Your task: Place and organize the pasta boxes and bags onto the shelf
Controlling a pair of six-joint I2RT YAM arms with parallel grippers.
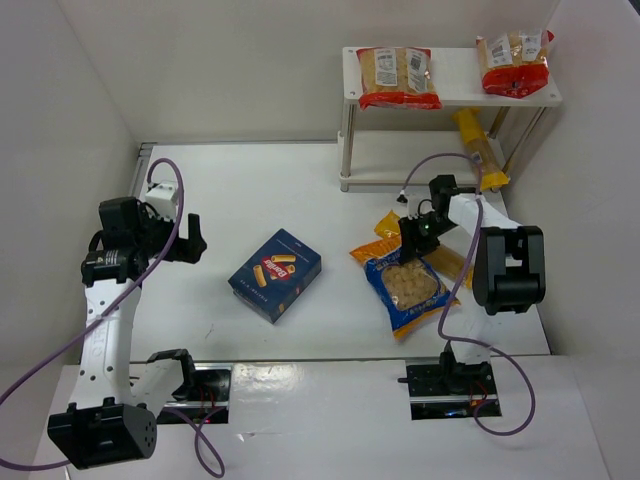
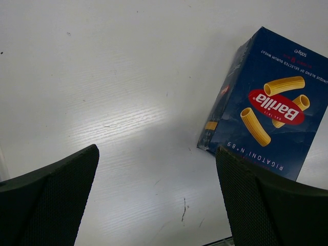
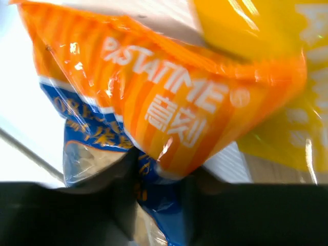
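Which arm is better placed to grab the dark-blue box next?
Left. The left jaws stand open facing the dark-blue box, nothing between; the right jaws are busy, pinched on the blue-trimmed bag, farther off.

The box beside the left hand is dark blue, with a red oval, white letters and yellow pasta tubes. The bag at the right hand has orange stripes on top, blue edges and pale pasta inside. Both hands are black. Far past the right hand, two red bags sit on a white shelf.
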